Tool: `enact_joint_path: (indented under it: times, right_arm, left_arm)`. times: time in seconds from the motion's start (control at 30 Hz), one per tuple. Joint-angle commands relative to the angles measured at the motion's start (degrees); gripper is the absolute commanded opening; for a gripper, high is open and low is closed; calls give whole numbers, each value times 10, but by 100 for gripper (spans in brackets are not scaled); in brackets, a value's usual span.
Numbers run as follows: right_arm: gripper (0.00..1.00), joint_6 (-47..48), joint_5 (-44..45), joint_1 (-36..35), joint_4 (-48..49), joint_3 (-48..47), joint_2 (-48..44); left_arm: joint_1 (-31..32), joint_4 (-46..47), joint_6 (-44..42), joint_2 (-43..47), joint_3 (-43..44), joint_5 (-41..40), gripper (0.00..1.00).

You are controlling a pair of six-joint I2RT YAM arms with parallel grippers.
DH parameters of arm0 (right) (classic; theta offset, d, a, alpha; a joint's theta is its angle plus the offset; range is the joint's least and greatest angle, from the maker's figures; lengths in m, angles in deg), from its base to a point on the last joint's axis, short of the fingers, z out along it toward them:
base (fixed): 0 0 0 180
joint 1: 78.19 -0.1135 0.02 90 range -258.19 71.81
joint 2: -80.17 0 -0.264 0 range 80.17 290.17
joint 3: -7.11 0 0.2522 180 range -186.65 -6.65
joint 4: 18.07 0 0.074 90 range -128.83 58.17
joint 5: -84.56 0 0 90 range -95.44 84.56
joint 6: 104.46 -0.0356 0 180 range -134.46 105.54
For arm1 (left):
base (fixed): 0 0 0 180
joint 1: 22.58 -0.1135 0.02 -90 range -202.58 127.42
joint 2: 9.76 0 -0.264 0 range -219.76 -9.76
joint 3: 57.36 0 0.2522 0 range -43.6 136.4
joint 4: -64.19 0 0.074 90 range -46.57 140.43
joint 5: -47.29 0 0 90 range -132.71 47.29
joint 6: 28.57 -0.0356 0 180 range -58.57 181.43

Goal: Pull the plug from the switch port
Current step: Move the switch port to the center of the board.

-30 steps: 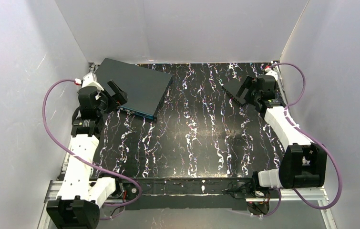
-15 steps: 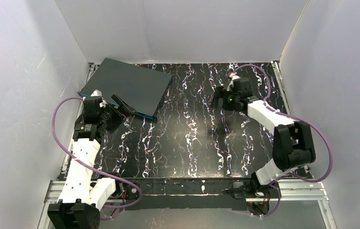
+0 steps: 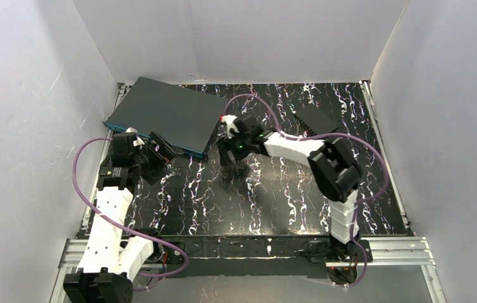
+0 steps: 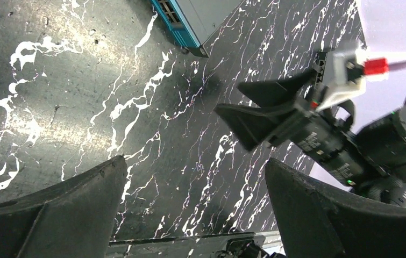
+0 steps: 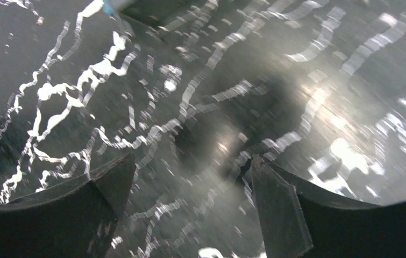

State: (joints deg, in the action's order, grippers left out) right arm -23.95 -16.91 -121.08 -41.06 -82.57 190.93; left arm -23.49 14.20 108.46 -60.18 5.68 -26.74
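The left claw point(image 4: 190, 177) is held spread, and the right claw's fingertips are seen over the bench point(image 4: 55, 107) between its fingers, whose roots are cut off by the frame. The right claw point(image 5: 192, 172) is likewise spread, low over the bench, in a blurred view. The switch point(image 3: 166, 113) is laid flat at the far left corner, its teal edge turned toward both claws. Only one corner of it is caught by the wrist views. The plug cannot be made out.

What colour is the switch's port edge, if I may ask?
Teal-blue; the edge shows best in the left wrist view.
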Motion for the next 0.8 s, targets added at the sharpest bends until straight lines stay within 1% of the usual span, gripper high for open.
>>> enact_joint_path:
  times: [0.0, 0.13, 0.27, 0.4, 0.57, 0.7, 0.77]
  right_arm:
    - [83, 20, -18, -53, -6, -103, 76]
    - [80, 22, 2, -79, -20, -171, 138]
    - [78, 10, 33, -82, -17, -201, 165]
    - [72, 11, 29, -83, -18, -234, 195]
    - [61, 20, 8, -88, -49, -298, 244]
    - [53, 36, 11, -92, -72, -326, 261]
    - [43, 45, 16, -92, -74, -325, 258]
  left_arm:
    - [-1, -33, -18, 18, 31, 15, 99]
    - [0, -39, -24, 28, 37, 10, 99]
    - [0, -53, -32, 27, 50, 8, 99]
    - [-1, -64, -45, 24, 65, 5, 99]
    - [0, -76, -53, 22, 76, -5, 99]
    - [0, -83, -51, 24, 76, -6, 99]
    - [0, -84, -48, 26, 73, -6, 99]
